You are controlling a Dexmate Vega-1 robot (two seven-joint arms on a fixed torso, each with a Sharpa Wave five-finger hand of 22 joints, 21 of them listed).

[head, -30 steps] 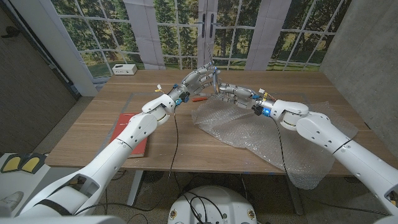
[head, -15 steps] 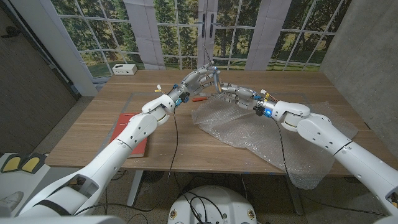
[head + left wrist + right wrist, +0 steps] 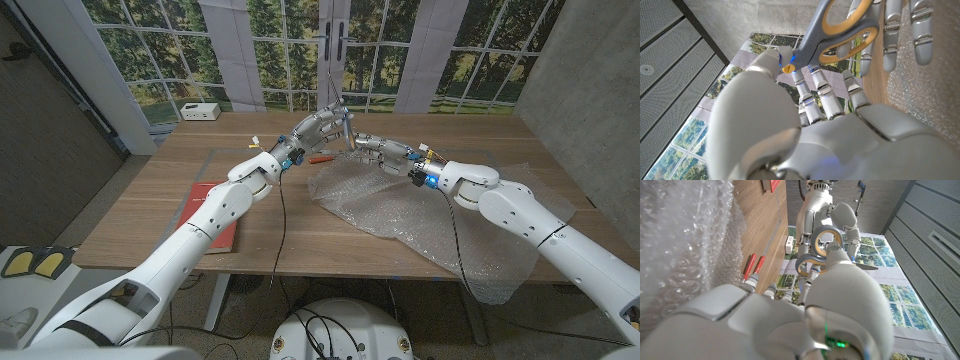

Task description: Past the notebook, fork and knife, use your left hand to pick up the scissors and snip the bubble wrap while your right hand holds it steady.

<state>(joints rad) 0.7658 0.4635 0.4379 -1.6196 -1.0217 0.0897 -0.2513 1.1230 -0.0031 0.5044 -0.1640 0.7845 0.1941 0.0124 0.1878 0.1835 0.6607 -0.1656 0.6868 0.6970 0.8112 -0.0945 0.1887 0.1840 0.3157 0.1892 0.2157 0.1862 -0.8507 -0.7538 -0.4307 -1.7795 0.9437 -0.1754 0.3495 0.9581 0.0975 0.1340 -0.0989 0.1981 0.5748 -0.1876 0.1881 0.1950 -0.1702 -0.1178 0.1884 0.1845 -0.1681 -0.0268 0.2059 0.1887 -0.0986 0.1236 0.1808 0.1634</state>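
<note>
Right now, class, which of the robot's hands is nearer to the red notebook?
Left. The left hand holds the scissors up past the table's middle, on the red notebook's side; the right hand is farther off, over the bubble wrap.

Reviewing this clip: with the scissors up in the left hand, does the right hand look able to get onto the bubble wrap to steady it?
Probably yes: the right hand hovers over the bubble wrap's far edge, nothing between them.
</note>
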